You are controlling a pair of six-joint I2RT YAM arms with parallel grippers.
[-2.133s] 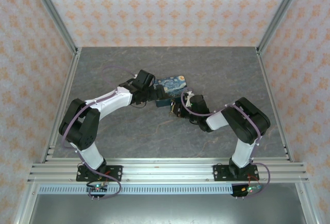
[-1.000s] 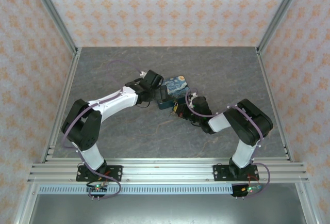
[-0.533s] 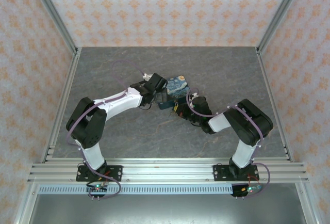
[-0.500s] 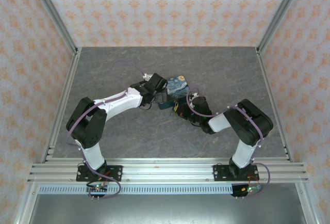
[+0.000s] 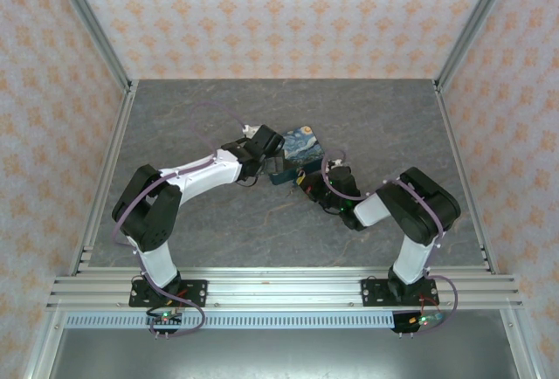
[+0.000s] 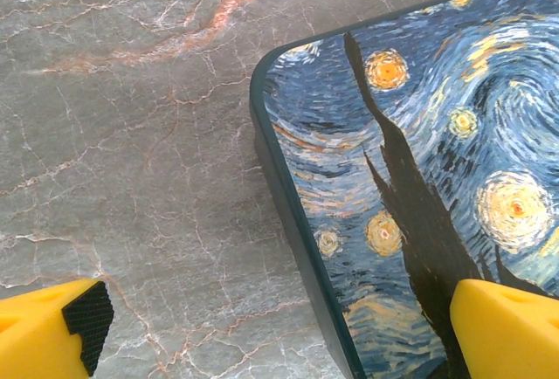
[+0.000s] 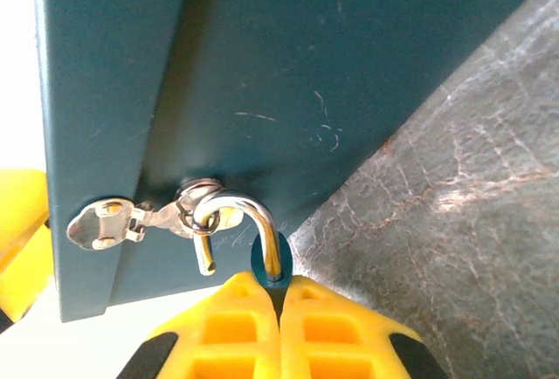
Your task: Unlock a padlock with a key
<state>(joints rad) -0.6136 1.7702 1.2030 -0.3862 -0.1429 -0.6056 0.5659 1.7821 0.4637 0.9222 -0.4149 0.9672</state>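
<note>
Right gripper (image 7: 279,296) pinched shut on the tiny padlock (image 7: 253,215), hooked through the box (image 7: 262,65) hasp (image 7: 113,222).
Left gripper (image 6: 279,327) spread wide over the painted lid corner. Padlock looks light, rigid and slick-shackled. Best gripped on the teal body so it can't swivel.

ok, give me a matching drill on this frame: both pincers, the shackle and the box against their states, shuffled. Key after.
Things:
1. left pincer
2. right pincer
3. shackle
4. box

States:
A. silver, hooked through a ring on the hasp
B. open, straddling the box's edge above the table
C. shut, tips at the teal body of the padlock
D. night-sky print on top, dark teal sides

Pairs: 1-B, 2-C, 3-A, 4-D
</note>
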